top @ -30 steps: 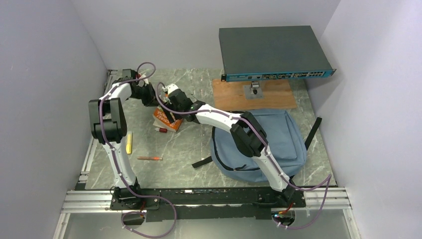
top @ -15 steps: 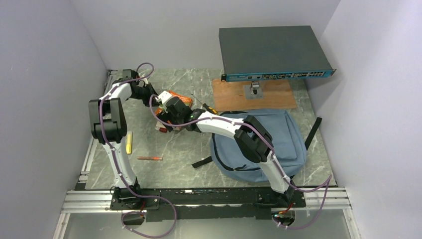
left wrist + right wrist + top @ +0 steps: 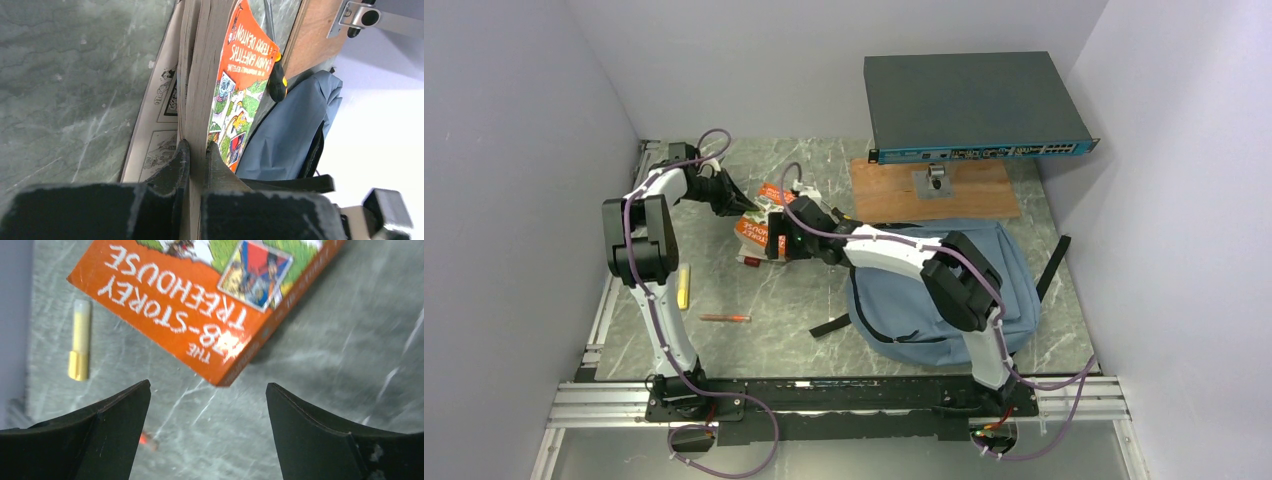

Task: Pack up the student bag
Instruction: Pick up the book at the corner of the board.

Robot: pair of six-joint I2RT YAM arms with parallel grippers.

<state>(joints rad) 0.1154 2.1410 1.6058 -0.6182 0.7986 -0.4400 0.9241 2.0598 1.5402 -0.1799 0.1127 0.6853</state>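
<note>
Top view: the student bag is lying flat on the marble table, right of centre, just in front of a wooden board carrying a dark network switch; the right arm is reaching over the bag's left edge. The left gripper is clamping an orange book left of the bag, and the right gripper is hanging just beside the book's near edge. A yellow highlighter and a red pen are lying near the left arm, well apart from the bag. Left wrist view: the left gripper is pinching the book's page block, with fingers pressing both sides and the cover fanning away. A black-and-yellow screwdriver is showing behind the book, with the bag beyond. Right wrist view: the right gripper is spread wide and holding nothing, hovering over the book's corner, title reading "THE 78-STOREY TREEHOUSE". The highlighter is lying on the table at left.
</note>
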